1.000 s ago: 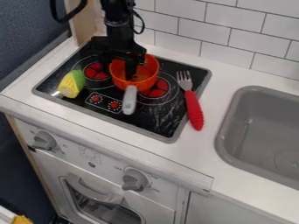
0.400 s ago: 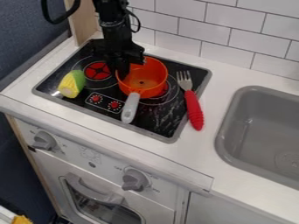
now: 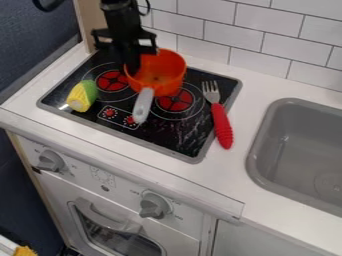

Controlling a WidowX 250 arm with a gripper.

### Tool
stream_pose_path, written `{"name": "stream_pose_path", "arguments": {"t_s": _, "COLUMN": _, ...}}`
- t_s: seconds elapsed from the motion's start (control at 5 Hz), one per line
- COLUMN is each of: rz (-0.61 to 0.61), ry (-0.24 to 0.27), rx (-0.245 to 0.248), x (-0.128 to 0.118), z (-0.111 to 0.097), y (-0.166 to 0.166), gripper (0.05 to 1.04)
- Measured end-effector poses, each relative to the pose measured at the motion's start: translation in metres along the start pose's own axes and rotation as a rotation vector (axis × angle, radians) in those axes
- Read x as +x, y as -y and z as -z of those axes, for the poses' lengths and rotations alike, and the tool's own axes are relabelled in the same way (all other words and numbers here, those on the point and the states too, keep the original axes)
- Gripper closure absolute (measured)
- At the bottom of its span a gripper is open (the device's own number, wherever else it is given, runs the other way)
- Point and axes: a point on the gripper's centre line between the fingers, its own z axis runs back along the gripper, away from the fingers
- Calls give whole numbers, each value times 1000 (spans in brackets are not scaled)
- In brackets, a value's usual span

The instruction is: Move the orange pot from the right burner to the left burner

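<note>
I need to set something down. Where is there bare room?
Bare counter lies between the red-handled fork and the sink, and in a strip in front of the stove. Toward the stove's back and left it's crowded: hand, orange pot, corn.

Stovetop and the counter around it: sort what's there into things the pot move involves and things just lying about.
Part of the job:
- orange pot
- left burner
- right burner
- gripper

Just lying about:
- toy corn
- red-handled fork
</note>
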Motion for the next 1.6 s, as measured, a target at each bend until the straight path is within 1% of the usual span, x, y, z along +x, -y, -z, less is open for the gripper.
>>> {"name": "stream_pose_path", "arguments": {"t_s": 0.2, "rz": -79, "ry": 63, "rx": 22, "x": 19, "z": -27, "y": -22, "gripper": 1012}}
{"name": "stream_pose_path", "arguments": {"t_s": 0.4, "rz": -152, "ry": 63, "rx": 58, "x": 31, "z": -22, "y": -44, "gripper": 1012}}
{"name": "stream_pose_path", "arguments": {"t_s": 0.6, "rz": -234, "ry": 89, "rx": 107, "x": 44, "z": -19, "y": -66, "gripper": 1012}}
{"name": "stream_pose_path", "arguments": {"t_s": 0.8, "rz": -324, "ry": 80, "rx": 137, "x": 42, "z": -11, "y": -79, "gripper": 1012}}
{"name": "stream_pose_path", "arguments": {"t_s": 1.0, "rz": -404, "ry": 84, "rx": 150, "x": 42, "z": -3, "y": -86, "gripper": 1012}}
{"name": "stream_pose_path", "arguments": {"t_s": 1.2, "rz": -445, "ry": 74, "rx": 175, "x": 47, "z": 8, "y": -94, "gripper": 1012}}
{"name": "stream_pose_path", "arguments": {"t_s": 1.4, "rz": -490, "ry": 44, "rx": 197, "x": 50, "z": 21, "y": -101, "gripper": 1012}}
{"name": "stream_pose_path", "arguments": {"t_s": 1.6, "rz": -515, "ry": 39, "rx": 211, "x": 51, "z": 22, "y": -107, "gripper": 983}}
